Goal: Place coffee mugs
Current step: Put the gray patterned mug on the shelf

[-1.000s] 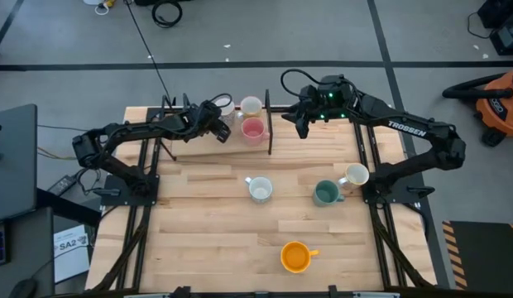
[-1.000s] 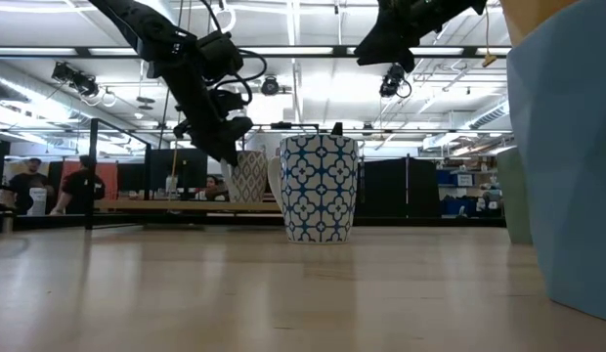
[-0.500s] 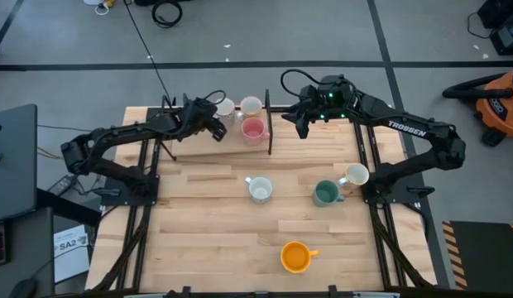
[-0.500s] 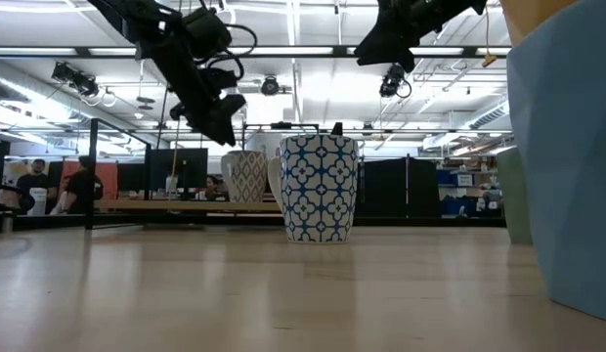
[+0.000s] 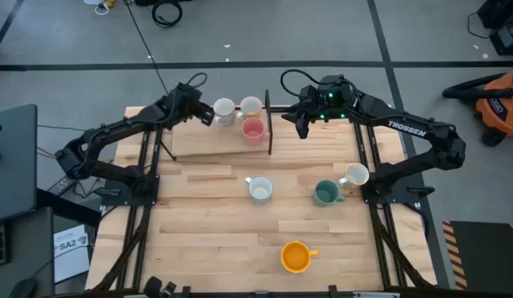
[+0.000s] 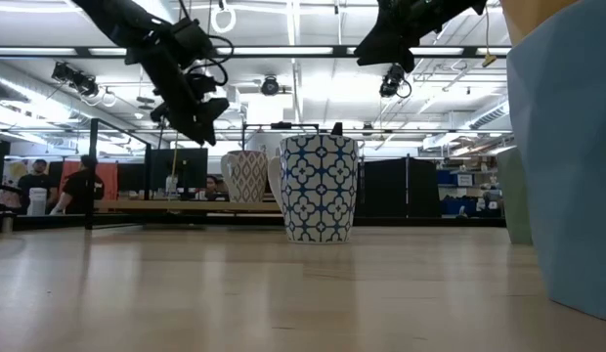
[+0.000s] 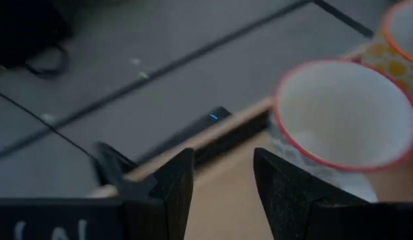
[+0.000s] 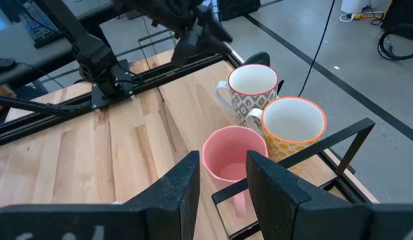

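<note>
Three mugs stand on a raised wooden shelf [image 5: 207, 142] at the table's far side: a white grey-patterned mug [image 5: 223, 109], a yellow-dotted mug [image 5: 251, 105] and a pink mug [image 5: 252, 130]. On the tabletop stand a blue-patterned white mug [image 5: 260, 189], a dark green mug [image 5: 325, 194], a cream mug [image 5: 354, 175] and an orange mug [image 5: 295, 257]. My left gripper [image 5: 200, 112] hangs open and empty just left of the grey-patterned mug [image 7: 336, 127]. My right gripper [image 5: 301, 124] hovers open and empty right of the shelf, facing the pink mug [image 8: 234, 157].
A dark upright bar [image 5: 269, 131] stands at the shelf's right end, between the pink mug and my right gripper. The near-left part of the tabletop [image 5: 198, 240] is bare wood. In the low view the orange mug [image 6: 567, 166] fills the right edge. People stand in the room behind [image 6: 83, 186].
My left gripper has drawn back from the grey-patterned mug, moving up and toward the table's far left corner. The mug has stayed standing on the shelf. My right arm has kept still.
</note>
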